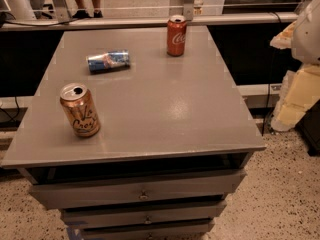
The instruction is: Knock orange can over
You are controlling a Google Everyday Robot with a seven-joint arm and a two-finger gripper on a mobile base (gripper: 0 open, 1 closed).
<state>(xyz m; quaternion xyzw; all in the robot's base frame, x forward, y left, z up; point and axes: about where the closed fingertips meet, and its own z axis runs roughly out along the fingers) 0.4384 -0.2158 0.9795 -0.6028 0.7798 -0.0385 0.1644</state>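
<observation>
Camera view: one frame, looking down at a grey table (175, 114) with drawers (140, 194) below its front edge.

Task object: the orange can (80, 110) stands upright near the front-left corner, close to both the left and the front edge, its opened silver top showing. Nothing touches it. Step not yet done.

Other items: a blue and silver can (108, 62) lies on its side behind the orange one, apart from it. A red cola can (176, 35) stands upright at the far edge, well apart.

Tool: the gripper (296, 96) is probably the cream, blocky shape at the right edge of the frame, off the side of the table and well away from the orange can. That part is cut off by the frame, so this is my reading only. I cannot tell how far open it is, nor whether it holds anything.

Judgement on method:
- The broad bare stretch of tabletop between the right side and the can gives an open approach line.
- Contact should be high on the can wall, near the rim. A low push would likely slide it, not tip it.
- Both edges are close, so a tip toward the middle or back of the table looks safer than one leftward or forward, where the can could roll off.
- Keep the sweep short of the blue and silver can.
</observation>
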